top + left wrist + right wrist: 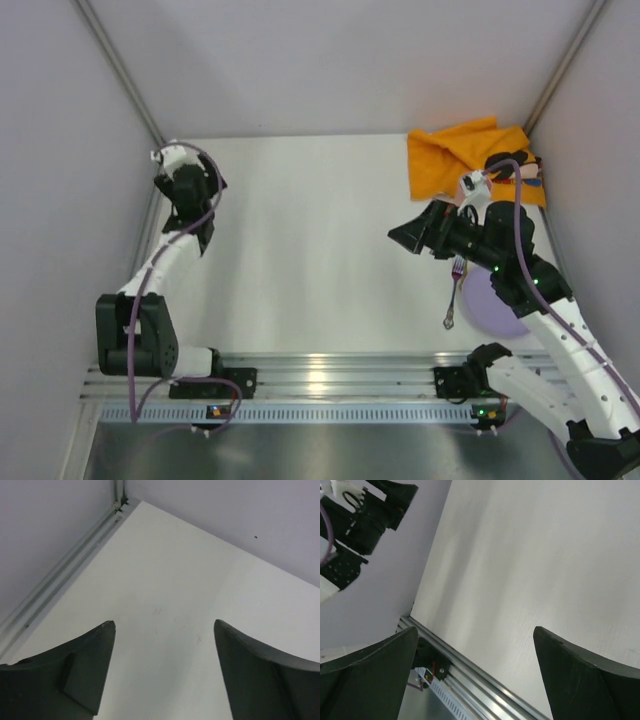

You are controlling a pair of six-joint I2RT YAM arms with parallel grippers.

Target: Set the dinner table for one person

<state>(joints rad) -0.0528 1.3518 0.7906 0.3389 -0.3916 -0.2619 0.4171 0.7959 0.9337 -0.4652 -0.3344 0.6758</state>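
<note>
The left pincer (164, 625) and right pincer (475, 630) both gape released, grasping nothing — the white worktop (320, 220) lies beneath them, a fork (455, 293) and purple plate (490, 310) to the right of the right pincer.

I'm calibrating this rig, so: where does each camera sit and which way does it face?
Top external: above and behind, looking down on the flat matte white tabletop; left arm and right arm show.
Left wrist: on the left arm, facing a tabletop corner; its open left pincer shows.
Right wrist: on the right arm, facing the tabletop's near metal rail; its open right pincer shows.
Shared: top and right wrist both see the left arm.
</note>
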